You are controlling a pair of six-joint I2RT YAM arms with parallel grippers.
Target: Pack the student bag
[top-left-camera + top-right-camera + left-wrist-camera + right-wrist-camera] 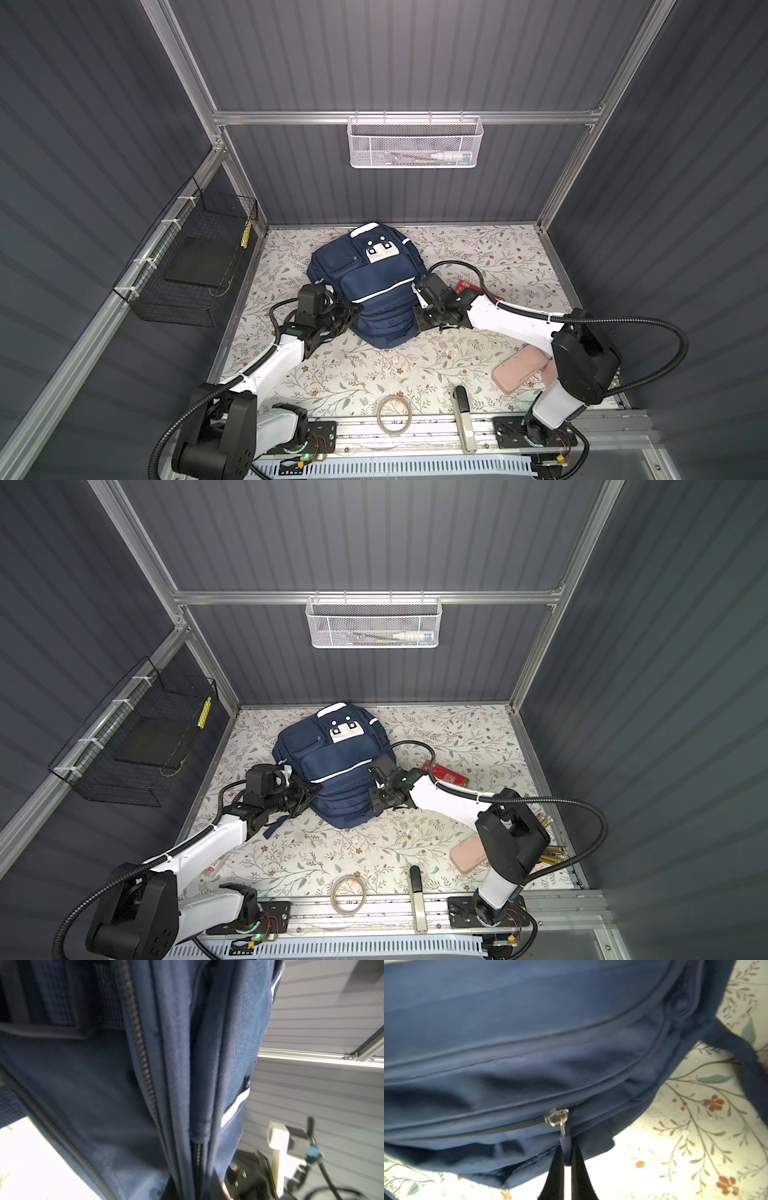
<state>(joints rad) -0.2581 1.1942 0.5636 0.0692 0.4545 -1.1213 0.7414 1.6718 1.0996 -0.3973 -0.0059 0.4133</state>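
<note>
The student bag (pixel 376 291) is lying front-up on the table (pixel 374 374), looking soft and likely sagging under any tug. The right gripper (pixel 568 1157) is clamping its zip pull (pixel 564 1142), the sensible hold, while the left gripper (pixel 355 311) is seemingly pinching a side fold as an anchor.

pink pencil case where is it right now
In both top views the pink pencil case lies at the front right of the floral table, partly hidden under the right arm, to the right of the black-handled tool.

Matt cloth, seemingly woven — student bag (pixel 374 286)
</note>
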